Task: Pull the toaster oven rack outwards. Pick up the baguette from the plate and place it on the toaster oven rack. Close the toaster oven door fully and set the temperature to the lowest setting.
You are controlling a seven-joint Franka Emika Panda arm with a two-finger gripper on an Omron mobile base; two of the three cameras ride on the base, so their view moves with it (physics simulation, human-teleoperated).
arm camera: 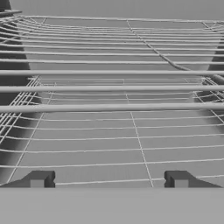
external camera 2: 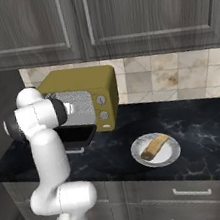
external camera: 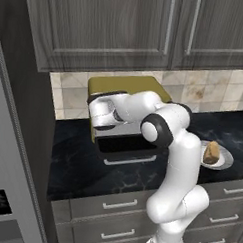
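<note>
The gripper [arm camera: 109, 179] stands wide open, its 2 dark fingertips [arm camera: 40, 179] well apart and holding nothing, just in front of the wire bars of the toaster oven rack [arm camera: 112, 107]. The white arm rises from the base, bends at a dark elbow and reaches level into the mustard toaster oven [external camera 2: 85, 85]. The toaster oven door [external camera: 129, 153] hangs folded down over the black counter [external camera 2: 194, 118]. The baguette [external camera 2: 155, 146] lies on the plate [external camera 2: 172, 158], right of the oven, apart from it.
</note>
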